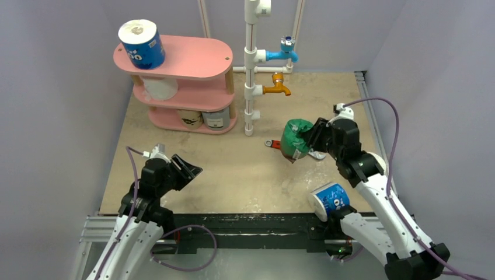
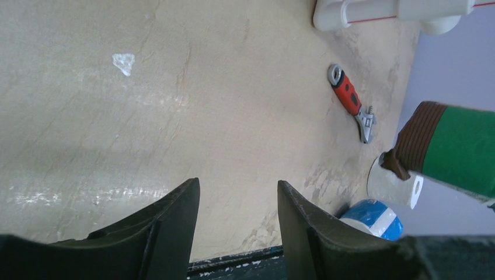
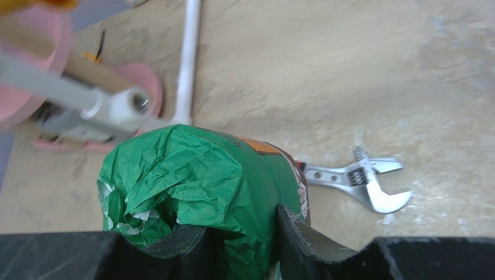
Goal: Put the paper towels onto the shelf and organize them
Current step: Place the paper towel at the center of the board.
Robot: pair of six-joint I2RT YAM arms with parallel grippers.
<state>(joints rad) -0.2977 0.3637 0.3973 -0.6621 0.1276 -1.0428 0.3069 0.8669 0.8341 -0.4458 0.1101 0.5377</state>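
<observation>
Green crinkled wrapper, brown at one end: this paper roll (image 1: 295, 139) sits clenched in the right gripper (image 1: 308, 140), jaws pinching its side, and in the left wrist view it looks clear of the tabletop (image 1: 233, 175); the red-handled wrench (image 1: 272, 144) lies just beside and below it; the left gripper (image 1: 188, 169) hangs released over bare tabletop, nothing between its fingers

The shelf (image 1: 192, 58) stands far left; a blue printed roll (image 1: 142, 44) is on the left end of its top board, a white roll (image 1: 160, 87) on the middle one, two wrapped rolls (image 1: 203, 118) on the bottom; another blue roll (image 1: 330, 200) waits on the tabletop by the right arm

We judge the step to be carrying the green roll to the shelf; to do it well we would hold the squeeze firm, since the loose wrapper may slide over the paper; swing in front of the white pipe frame (image 1: 251, 70), staying off the orange tap; the bare right half of the top board looks the easiest slot; lower until the roll bears on the board before opening, else it may roll off the edge
</observation>
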